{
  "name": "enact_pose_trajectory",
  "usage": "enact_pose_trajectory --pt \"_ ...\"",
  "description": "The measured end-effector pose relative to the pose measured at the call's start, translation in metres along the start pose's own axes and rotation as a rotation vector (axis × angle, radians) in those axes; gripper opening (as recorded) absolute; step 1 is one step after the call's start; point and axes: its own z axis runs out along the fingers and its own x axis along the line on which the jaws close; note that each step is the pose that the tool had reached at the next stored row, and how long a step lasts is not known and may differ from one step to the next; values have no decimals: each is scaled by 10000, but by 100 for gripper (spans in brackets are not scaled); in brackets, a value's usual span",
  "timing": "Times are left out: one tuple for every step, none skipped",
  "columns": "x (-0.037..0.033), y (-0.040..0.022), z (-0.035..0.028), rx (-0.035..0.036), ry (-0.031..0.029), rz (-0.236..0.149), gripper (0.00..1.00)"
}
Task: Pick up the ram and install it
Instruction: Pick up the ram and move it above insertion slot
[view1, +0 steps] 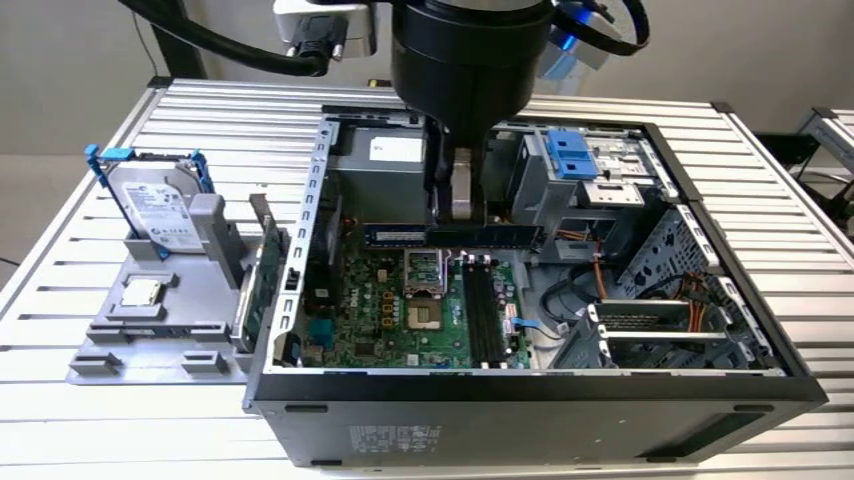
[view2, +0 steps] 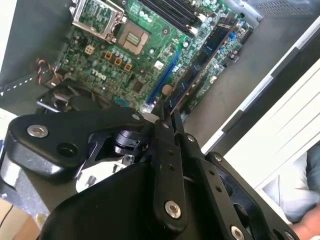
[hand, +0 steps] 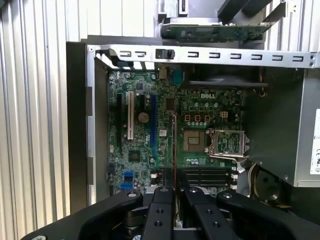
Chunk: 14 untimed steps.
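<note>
Tool pinched onto the ram — I see it held above the motherboard, inside the computer case.

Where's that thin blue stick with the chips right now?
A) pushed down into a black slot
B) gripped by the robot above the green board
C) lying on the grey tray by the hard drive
B: in the exterior view the gripper is shut on the ram, which hangs above the motherboard.
</note>
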Motion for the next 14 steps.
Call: enact_pose_trajectory --pt "-1 -26 0 0 1 12 0" --pt "-1 -56 0 0 1 14 0" --pt "-1 -86 1 0 -1 14 0" --pt "-1 -113 1 0 -1 13 0" --pt "-2 -139 0 0 1 13 0" --pt "-2 -165 1 0 0 13 0" --pt "-2 -191 1 1 0 13 0" --pt "-3 -218 1 0 1 13 0" --pt "-3 -246 1 0 0 13 0" --pt "-3 -271 1 0 0 14 0" --pt "-4 -300 1 0 0 14 0" --pt "-4 -328 1 0 0 14 0" --pt "-4 -360 2 0 0 14 0" --pt "-5 -389 2 0 0 15 0"
